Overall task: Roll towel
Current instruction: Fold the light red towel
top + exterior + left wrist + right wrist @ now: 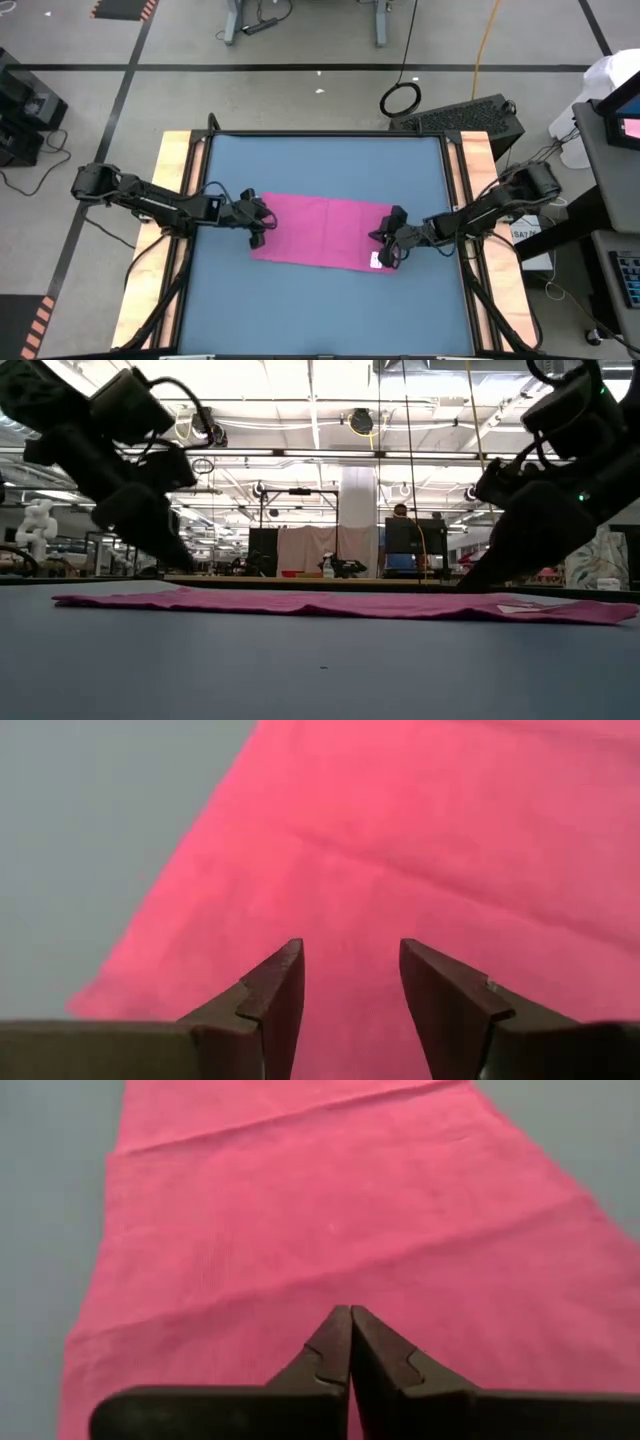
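Observation:
The magenta towel (320, 230) lies spread flat on the blue table, its long side running left to right, with a small white tag (376, 261) at its near right corner. My left gripper (258, 225) hangs open just above the towel's left end (450, 840), nothing between its fingers (285, 985). My right gripper (385, 250) is shut and slants down at the towel's right end (300, 1210). In the low view the towel (320, 603) is a thin flat strip, with the left gripper (180, 560) and the right gripper (470, 582) over its ends. My left gripper shows a gap above the cloth in the low view and touches nothing. My right gripper's shut fingertips (350, 1320) come slanting down from the table's right side onto the towel's right end; I cannot tell whether they touch the cloth.
Bare blue tabletop lies beyond the towel (320, 160) and in front of it (320, 310). Wooden rails run along the table's left side (172, 200) and right side (480, 170). A dark case (465, 115) sits on the floor past the far right corner.

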Robot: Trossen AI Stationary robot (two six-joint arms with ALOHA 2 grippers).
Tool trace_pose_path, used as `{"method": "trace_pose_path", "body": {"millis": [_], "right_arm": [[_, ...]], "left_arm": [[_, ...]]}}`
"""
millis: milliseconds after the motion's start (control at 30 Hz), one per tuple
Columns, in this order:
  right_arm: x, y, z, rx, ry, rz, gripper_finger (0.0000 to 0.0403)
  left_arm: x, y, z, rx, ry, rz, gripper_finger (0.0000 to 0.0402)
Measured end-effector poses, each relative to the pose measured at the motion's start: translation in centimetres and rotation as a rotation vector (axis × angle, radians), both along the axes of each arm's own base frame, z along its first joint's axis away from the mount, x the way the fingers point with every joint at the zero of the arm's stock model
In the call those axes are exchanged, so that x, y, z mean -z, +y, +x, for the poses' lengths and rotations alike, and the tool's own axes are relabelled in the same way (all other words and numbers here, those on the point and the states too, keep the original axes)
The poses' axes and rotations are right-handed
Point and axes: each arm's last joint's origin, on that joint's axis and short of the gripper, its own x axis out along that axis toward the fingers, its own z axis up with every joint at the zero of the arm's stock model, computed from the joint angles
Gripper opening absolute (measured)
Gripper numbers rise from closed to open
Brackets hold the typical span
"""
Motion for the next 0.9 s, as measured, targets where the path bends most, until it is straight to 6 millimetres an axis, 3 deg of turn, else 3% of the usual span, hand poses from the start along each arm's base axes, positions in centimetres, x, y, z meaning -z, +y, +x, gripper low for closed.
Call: {"method": "trace_pose_path", "body": {"millis": [167,400,600,900], "right_arm": [[-2.1,-0.5,-1.0,0.028,0.055,-0.083,0.0],[-2.6,-2.4,-2.8,0.172,0.245,-0.242,0.0],[-1.4,-2.5,-3.3,0.174,0.267,-0.184,0.0],[-0.1,-0.5,-3.6,0.177,0.261,-0.011,0.0]], "left_arm": [[-1.7,-0.1,0.9,-0.008,-0.074,-0.016,0.0171],[-1.3,-1.1,0.5,-0.075,-0.049,-0.209,0.0171],[0.2,-2.1,0.2,-0.114,0.057,-0.267,0.0171],[2.4,-0.5,0.5,-0.232,0.173,-0.091,0.0171]]}}
